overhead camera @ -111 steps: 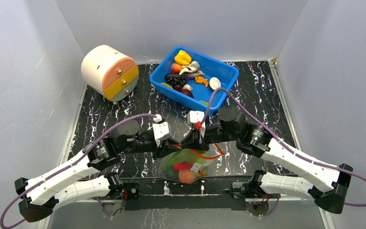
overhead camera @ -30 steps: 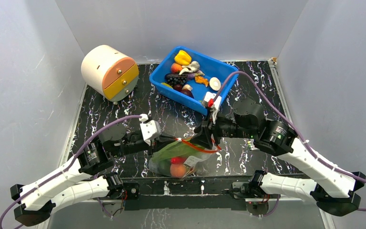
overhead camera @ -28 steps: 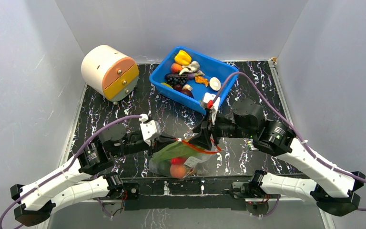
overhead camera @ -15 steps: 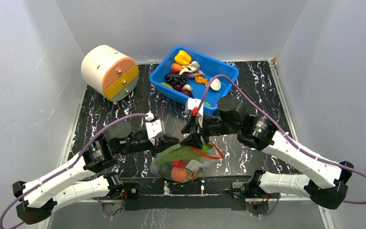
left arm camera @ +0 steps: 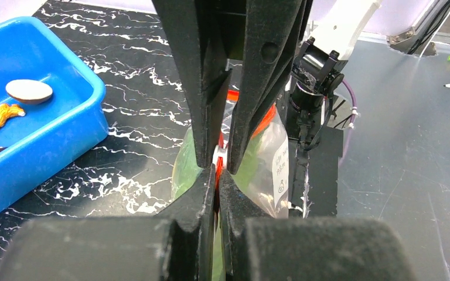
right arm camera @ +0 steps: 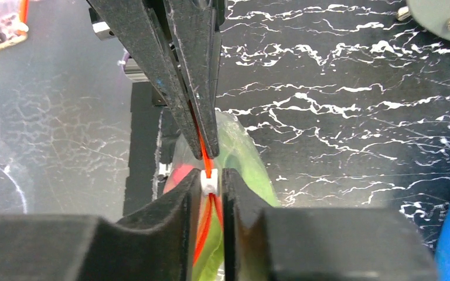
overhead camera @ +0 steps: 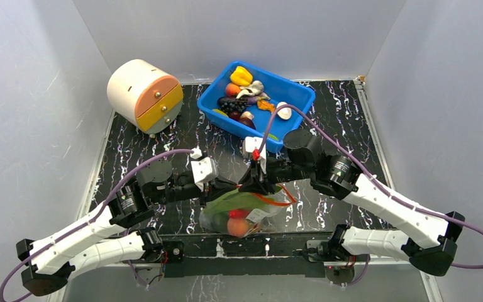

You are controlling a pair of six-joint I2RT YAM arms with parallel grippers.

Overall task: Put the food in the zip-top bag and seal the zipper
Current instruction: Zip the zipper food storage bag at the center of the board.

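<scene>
The zip-top bag [overhead camera: 255,217] hangs in the air above the table near its front edge, held up by both grippers. Inside it are green leaves [overhead camera: 236,201], a red chili [overhead camera: 239,214] and an orange-pink peach [overhead camera: 235,227]. My left gripper [overhead camera: 229,187] is shut on the zipper [overhead camera: 275,202] at its left end; the left wrist view [left arm camera: 217,174] shows the orange-red strip pinched flat. My right gripper [overhead camera: 253,184] is right beside it, tip to tip, shut on the zipper's white slider [right arm camera: 210,182], as seen in the right wrist view [right arm camera: 211,175]. The strip loops loosely to the right.
A blue bin [overhead camera: 302,100] with several more toy foods stands at the back centre, just behind the right arm. A cream drum-shaped drawer cabinet [overhead camera: 144,94] stands at the back left. The black marbled table [overhead camera: 339,132] is walled by grey panels.
My right gripper, a second ago further right along the strip, has moved back left and now meets the left gripper. The bag hangs in about the same place.
</scene>
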